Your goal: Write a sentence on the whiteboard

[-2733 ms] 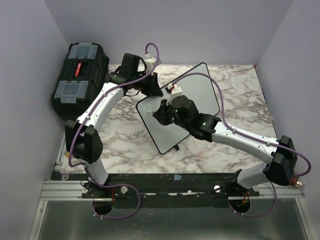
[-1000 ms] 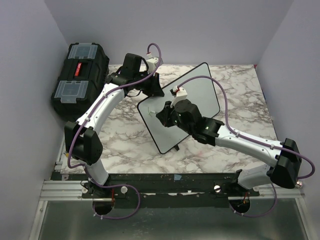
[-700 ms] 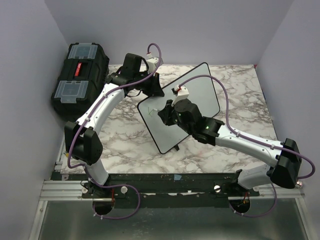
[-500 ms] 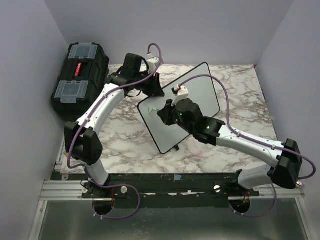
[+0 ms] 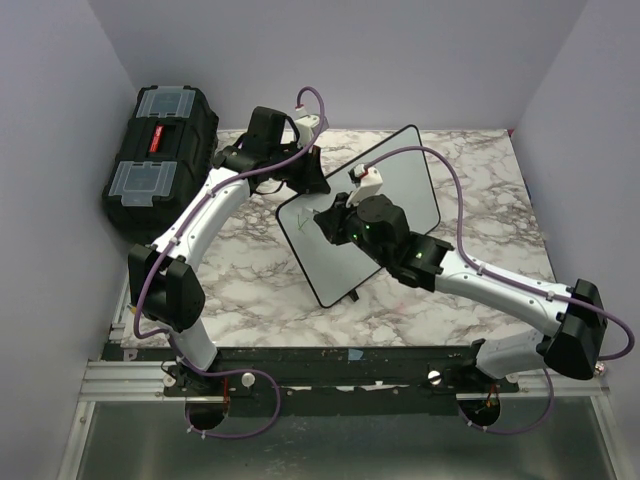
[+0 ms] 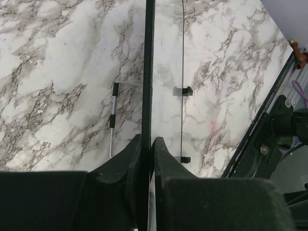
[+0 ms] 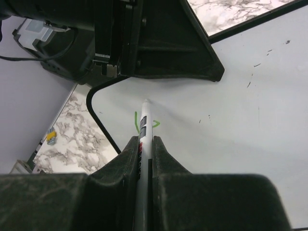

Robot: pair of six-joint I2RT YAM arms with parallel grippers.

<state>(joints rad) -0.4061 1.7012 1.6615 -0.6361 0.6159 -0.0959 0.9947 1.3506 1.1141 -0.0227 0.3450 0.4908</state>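
- Top external: shows the flat white rectangular whiteboard with a thin black rim [image 5: 318,262], propped at a tilt in the centre of the frame on the white-and-grey marbled surface [image 5: 250,275]. Puts a black plastic toolbox [image 5: 160,150] at upper left. Shows the left tool [image 5: 305,180] clamped on the board's upper-left rim and the right tool [image 5: 330,222] over the board's left part. Suggests a light, thin, stiff panel with a slick face. Best taken by the rim and steadied against the push of writing, to guard against tipping or sliding.
- Left wrist: gives the board edge-on, as a thin black line running up mid-frame, pinched between both closed fingers at the bottom. Confirms the thinness and the grip, neither plain from overhead. Reveals small black clips [image 6: 185,90] and a thin metal prop leg [image 6: 112,118] left of the line. Shows no writing.
- Right wrist: gives most plainly a slim pale marker pen [image 7: 144,122] gripped in the closed right tool. Tip on or just off the face; cannot tell which. Shows the first green strokes of the sentence [image 7: 155,123] beside the tip, near the rounded corner at left of frame. Leaves most of the face bare.
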